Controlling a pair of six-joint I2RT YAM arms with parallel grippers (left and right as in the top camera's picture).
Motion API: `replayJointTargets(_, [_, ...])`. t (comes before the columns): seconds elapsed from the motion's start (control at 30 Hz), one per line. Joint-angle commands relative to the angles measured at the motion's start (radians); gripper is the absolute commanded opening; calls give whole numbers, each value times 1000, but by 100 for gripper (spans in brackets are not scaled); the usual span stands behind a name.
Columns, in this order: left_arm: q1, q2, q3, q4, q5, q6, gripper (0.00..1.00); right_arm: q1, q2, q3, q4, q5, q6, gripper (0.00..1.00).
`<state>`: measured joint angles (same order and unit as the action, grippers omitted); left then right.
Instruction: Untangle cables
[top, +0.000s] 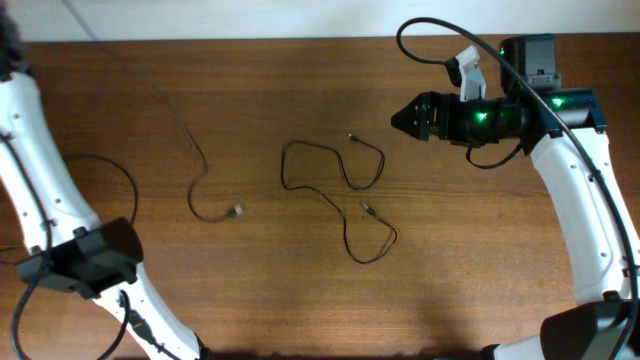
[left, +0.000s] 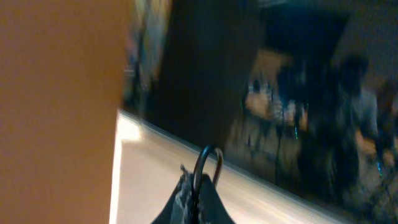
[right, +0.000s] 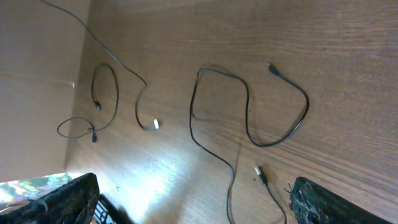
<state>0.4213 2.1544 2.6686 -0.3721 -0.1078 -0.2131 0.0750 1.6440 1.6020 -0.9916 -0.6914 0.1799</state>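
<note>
The brown wood-grain bench (top: 250, 80) carries everything. The white right arm (top: 590, 200) reaches over the bench's right half. Its right gripper (top: 405, 118) is spread wide and empty, near the far edge and pointing toward the middle. The white left arm (top: 40, 180) sits by the near left corner. The left gripper (left: 194, 183) is pressed together and pinches a thin black cable.

All but one of the thin black cables lie flat and apart from one another. The central cable (top: 345, 190) winds in open loops at the middle of the bench, with no crossing visible. A second cable (top: 200, 170) runs from the far edge into the left half and ends in a pale plug (top: 236, 211). A third cable (right: 106, 93) loops near the left edge.

These cords look light and limp, so they would likely drag and slide rather than keep their shape. The stiffer spot just behind a plug seems the best hold. The small dark plug (top: 353, 135) lies nearest the right gripper.
</note>
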Motion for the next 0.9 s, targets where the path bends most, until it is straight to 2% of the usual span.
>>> replayJointTargets(0.0, [40,-40,37,35,-74,-13,0,3,2,11,0,24,-15,99])
replayJointTargets(0.03, [40,-39,35,-20,-87,28,0,3,2,11,0,24,-15,99])
replayJointTargets(0.17, [37,11,-31,-249,-237,27,0,3,2,11,0,24,-15,99])
replayJointTargets(0.33, [37,194,-84,-577,-237,27,0,3,2,11,-1,23,-15,99])
replayJointTargets(0.47, [37,354,-84,-617,-208,28,0,3,2,11,-6,23,-15,100])
replayJointTargets(0.53, [37,409,-84,-586,-116,28,13,3,2,11,-9,24,-15,100])
replayJointTargets(0.57, [37,425,-84,-563,-52,28,41,3,2,11,-9,24,-15,100])
replayJointTargets(0.6, [35,432,-84,-551,-10,27,64,3,2,11,-10,24,-15,100])
replayJointTargets(0.63, [29,432,-84,-541,18,27,99,3,2,11,-11,24,-15,100])
replayJointTargets(0.73, [2,412,-34,-573,15,87,99,3,2,11,-12,23,-15,100])
replayJointTargets(0.83, [-42,365,64,-774,30,110,99,3,2,11,-16,23,-15,100])
replayJointTargets(0.87, [-69,351,66,-845,87,111,100,3,2,11,-15,24,-15,100])
